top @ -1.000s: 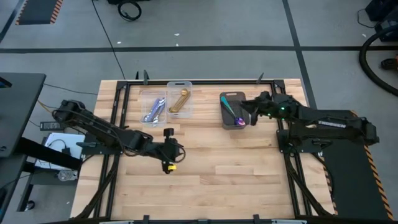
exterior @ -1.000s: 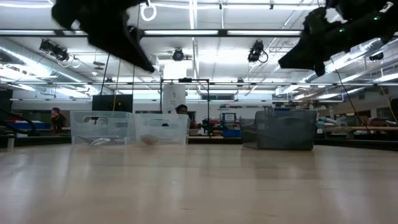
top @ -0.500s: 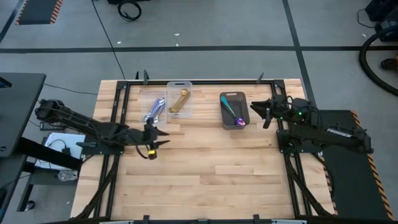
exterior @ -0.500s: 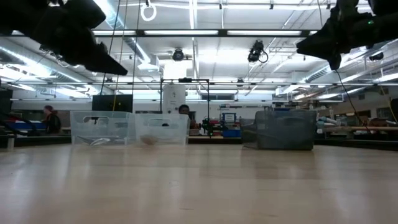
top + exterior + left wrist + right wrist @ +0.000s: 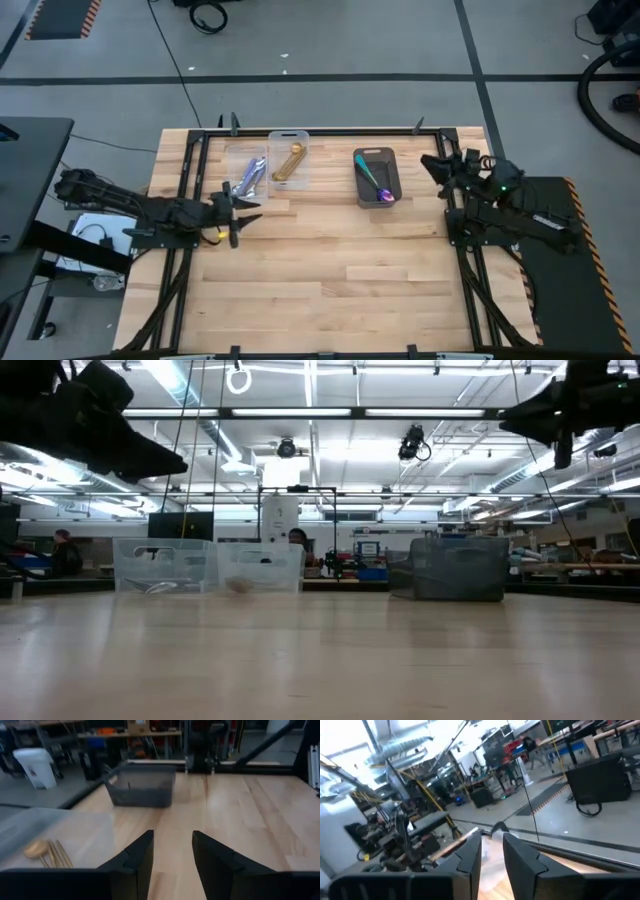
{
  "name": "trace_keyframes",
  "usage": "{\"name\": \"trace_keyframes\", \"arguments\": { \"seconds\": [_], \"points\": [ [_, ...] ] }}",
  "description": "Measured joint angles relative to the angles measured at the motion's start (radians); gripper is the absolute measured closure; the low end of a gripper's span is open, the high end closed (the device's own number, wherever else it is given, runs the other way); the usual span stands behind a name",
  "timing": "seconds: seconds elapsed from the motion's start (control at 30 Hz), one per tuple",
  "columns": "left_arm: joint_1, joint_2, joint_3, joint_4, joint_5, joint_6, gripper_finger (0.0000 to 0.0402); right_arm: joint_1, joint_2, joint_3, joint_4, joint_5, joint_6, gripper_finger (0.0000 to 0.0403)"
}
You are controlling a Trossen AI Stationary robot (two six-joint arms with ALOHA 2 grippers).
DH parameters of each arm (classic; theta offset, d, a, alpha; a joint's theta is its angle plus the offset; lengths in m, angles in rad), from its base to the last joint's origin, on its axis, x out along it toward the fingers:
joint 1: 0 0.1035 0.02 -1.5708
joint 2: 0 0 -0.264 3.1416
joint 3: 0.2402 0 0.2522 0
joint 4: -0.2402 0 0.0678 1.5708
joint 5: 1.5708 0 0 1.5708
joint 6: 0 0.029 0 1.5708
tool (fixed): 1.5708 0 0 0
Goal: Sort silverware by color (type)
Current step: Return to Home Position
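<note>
Plainly empty, the left hand (image 5: 248, 207) hangs spread over the bench (image 5: 330, 280) at 9 o'clock. The right hand (image 5: 433, 163), fingers slightly parted and holding nothing, sits at 2 o'clock. Lavender-handled spoons (image 5: 247, 177) lie in the left clear bin (image 5: 232, 153) at 11 o'clock. Gold spoons (image 5: 290, 163) lie in the right clear bin (image 5: 288, 135) beside it. A blue-purple spoon (image 5: 377, 183) lies in the dark bin (image 5: 372, 154) at 1 o'clock. Beyond is a lit workshop hall.

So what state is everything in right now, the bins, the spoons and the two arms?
Left clear bin: upright, holds lavender-handled spoons.
Right clear bin: upright, holds gold spoons.
Dark bin: upright, holds a blue-purple spoon.
Left arm: over the table's left side, jaws open, empty.
Right arm: over the table's right edge, jaws open, empty.
</note>
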Motion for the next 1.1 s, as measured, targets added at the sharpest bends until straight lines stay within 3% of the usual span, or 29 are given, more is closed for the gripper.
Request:
{"name": "trace_keyframes", "arguments": {
  "seconds": [0.17, 0.33, 0.63, 0.9, 1.1],
  "points": [
    [0.001, -0.069, -0.085, 0.135, -0.013, 0.022, 0.0259, 0.001, 0.012, -0.103, 0.138, -0.071, -0.008, 0.0328],
    [0.002, -0.106, -0.113, 0.136, -0.016, -0.005, 0.0259, 0.001, 0.010, -0.232, 0.284, -0.146, 0.001, 0.0343],
    [0.002, -0.109, -0.113, 0.136, -0.043, 0.004, 0.0259, 0.001, 0.011, -0.273, 0.290, -0.174, -0.083, 0.0357],
    [0.002, -0.110, -0.113, 0.236, -0.047, -0.013, 0.0260, 0.001, 0.011, -0.273, 0.290, -0.047, -0.079, 0.0359],
    [0.002, -0.108, -0.114, 0.235, -0.047, -0.111, 0.0260, 0.001, 0.012, -0.273, 0.290, -0.044, -0.078, 0.0358]
  ]
}}
